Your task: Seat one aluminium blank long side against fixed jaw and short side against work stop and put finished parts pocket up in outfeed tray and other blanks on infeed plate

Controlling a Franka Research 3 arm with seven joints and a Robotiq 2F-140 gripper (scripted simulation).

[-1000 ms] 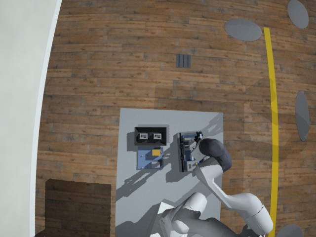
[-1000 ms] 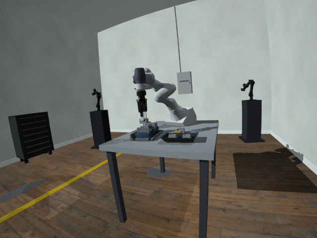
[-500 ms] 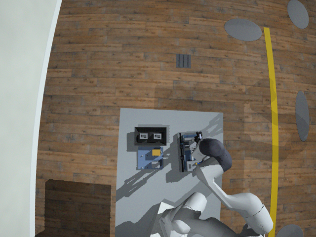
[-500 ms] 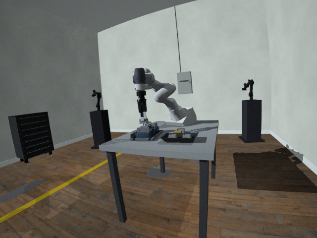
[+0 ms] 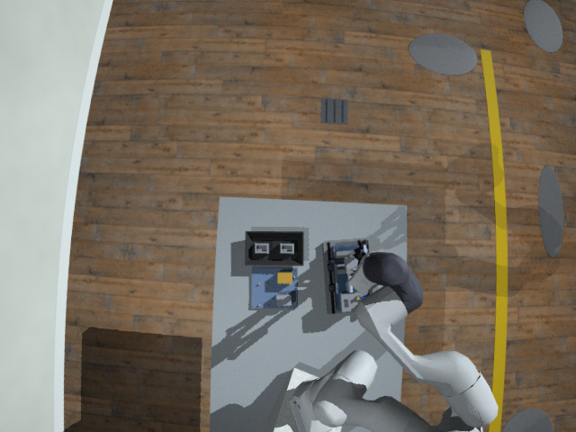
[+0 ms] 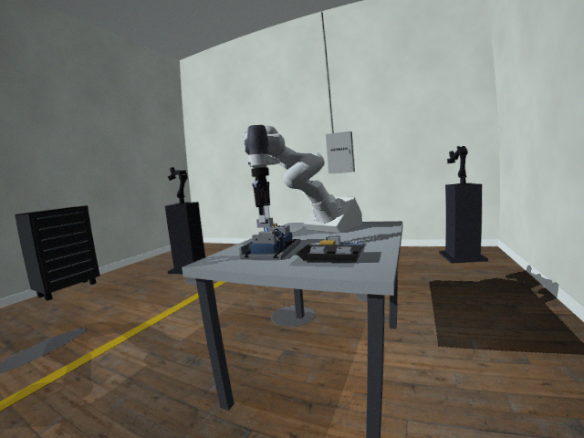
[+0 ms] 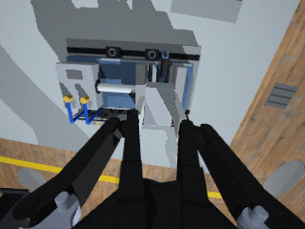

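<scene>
Hovering above the vise, the tool is clamped on an aluminium blank.

A black claw grips a pale grey aluminium blank over the blue-and-grey vise. The grey counter carries a blue infeed plate, yellow brass blank and black outfeed tray.

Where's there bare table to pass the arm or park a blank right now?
Bare table shows between the infeed plate and the arm's base, and along the far edge beyond the outfeed tray. It is crowded at the vise, where the gripper holds an aluminium blank.
</scene>
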